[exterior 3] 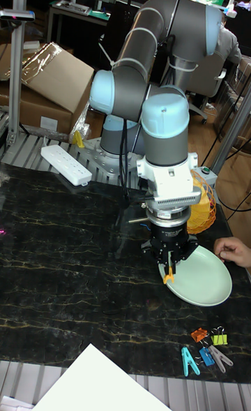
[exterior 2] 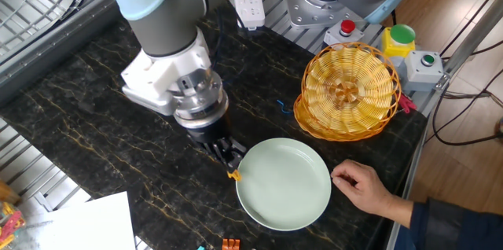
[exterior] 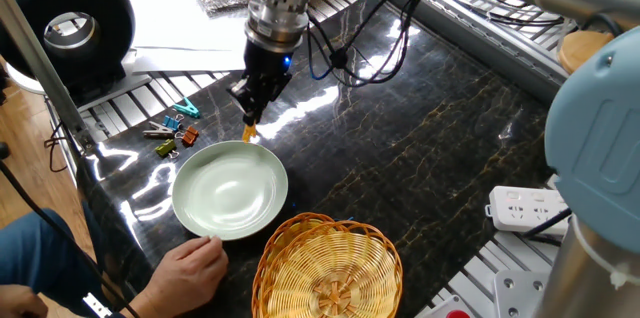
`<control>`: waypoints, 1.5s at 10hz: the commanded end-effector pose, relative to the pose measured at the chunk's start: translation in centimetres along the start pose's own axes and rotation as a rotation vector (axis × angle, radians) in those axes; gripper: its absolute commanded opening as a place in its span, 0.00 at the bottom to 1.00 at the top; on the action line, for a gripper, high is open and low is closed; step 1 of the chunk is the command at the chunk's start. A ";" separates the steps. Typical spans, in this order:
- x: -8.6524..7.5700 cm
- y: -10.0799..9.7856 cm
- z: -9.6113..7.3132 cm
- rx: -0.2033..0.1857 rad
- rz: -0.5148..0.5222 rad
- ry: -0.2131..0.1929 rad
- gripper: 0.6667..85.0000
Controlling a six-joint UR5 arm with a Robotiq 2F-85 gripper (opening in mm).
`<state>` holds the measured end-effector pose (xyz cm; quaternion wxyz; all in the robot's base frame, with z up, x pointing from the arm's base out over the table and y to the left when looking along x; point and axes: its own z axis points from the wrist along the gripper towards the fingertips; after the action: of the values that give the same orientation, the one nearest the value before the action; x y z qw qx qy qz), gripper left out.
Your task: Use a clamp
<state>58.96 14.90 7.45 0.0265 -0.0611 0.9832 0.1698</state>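
My gripper (exterior: pixel 251 120) (exterior 2: pixel 230 163) (exterior 3: pixel 169 268) is shut on the clamp (exterior: pixel 248 134) (exterior 2: pixel 233 174) (exterior 3: pixel 167 277), a tiny yellow-orange clip hanging from the fingertips. It sits right at the rim of the pale green bowl (exterior: pixel 230 189) (exterior 2: pixel 284 184) (exterior 3: pixel 206 278), on the side facing the arm. Whether the clip touches the rim I cannot tell. A person's hand (exterior: pixel 190 267) (exterior 2: pixel 361 186) (exterior 3: pixel 233 250) rests at the bowl's opposite edge.
A wicker basket (exterior: pixel 328 267) (exterior 2: pixel 347 90) stands beside the bowl. Several small clips (exterior: pixel 176 130) (exterior 3: pixel 207 349) lie clustered near the table edge. A white power strip (exterior: pixel 532 208) (exterior 3: pixel 65 162) and sheets of paper (exterior: pixel 180 23) lie at the table's margins.
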 end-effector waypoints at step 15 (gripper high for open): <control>3.3 -0.9 0.3 0.077 -0.195 0.061 0.72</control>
<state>55.88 13.78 5.86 0.0154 -0.1519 0.9809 0.1207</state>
